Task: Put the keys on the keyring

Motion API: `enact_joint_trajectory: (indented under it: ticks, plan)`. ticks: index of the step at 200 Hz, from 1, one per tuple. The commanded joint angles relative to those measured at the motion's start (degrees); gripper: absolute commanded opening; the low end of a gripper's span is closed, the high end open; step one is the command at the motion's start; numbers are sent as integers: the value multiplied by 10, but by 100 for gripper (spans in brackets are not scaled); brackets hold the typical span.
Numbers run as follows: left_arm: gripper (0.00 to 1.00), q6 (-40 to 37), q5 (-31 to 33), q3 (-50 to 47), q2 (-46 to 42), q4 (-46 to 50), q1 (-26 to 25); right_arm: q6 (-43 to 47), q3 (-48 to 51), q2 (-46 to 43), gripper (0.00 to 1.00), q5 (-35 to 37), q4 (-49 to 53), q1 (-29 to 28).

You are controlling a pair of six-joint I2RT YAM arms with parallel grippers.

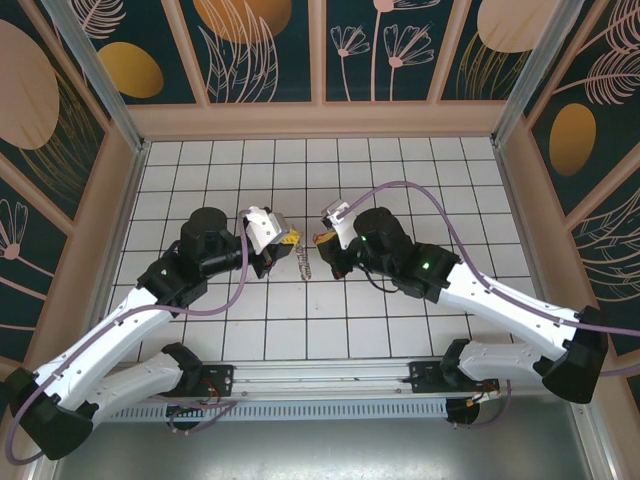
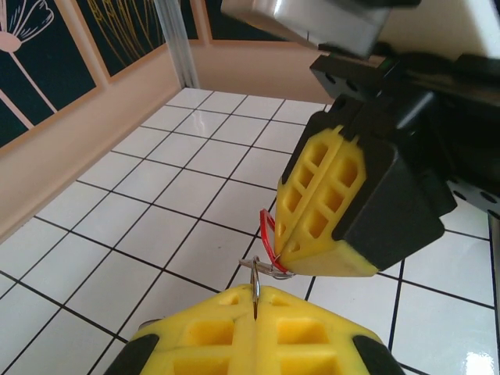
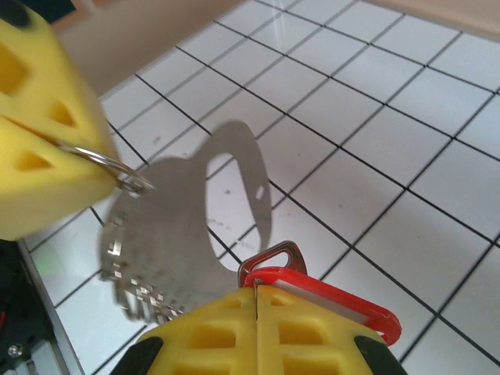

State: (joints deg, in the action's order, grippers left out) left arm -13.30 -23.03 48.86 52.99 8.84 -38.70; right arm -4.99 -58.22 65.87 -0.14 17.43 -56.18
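Top external view: both arms reach inward over the white tiled table point(image 1: 400, 330), and their tips meet just above its middle. The left gripper point(image 1: 289, 240) and the right gripper point(image 1: 321, 245) stand close together, nearly tip to tip. A small dangling metal cluster point(image 1: 303, 263) hangs between them; it may be the strung keys, though it is too small to tell.

Left wrist view: the left gripper point(image 2: 255, 306) has its yellow pads pressed together on the thin wire of the keyring point(image 2: 255, 283), which rises from their seam. The right gripper point(image 2: 287, 248) sits just beyond.

Right wrist view: the right gripper point(image 3: 258, 294) is closed, pinching the red tag point(image 3: 336, 305) of the key point(image 3: 187, 226). A silvery flat piece hangs clear of the table by the left gripper point(image 3: 72, 148). There the keyring point(image 3: 109, 164) juts from the pads and meets the piece's edge. Whether the wire passes through the piece cannot be judged.
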Motion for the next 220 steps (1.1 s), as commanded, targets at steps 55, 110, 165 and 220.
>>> enact_joint_trajectory:
  ticks: [55,110,165,220]
  plan:
    - [0,-13,-25,23,12,-13,-2,60,-44,-14,0,-132,39,-5]
    - [0,-13,-44,27,23,-18,-2,65,-51,1,0,-134,23,-6]
    - [0,-13,-24,17,13,-10,-2,36,-32,-17,0,-80,-35,-5]
    - [0,-16,-6,21,20,-7,-2,32,-18,-51,0,-65,-21,-6]
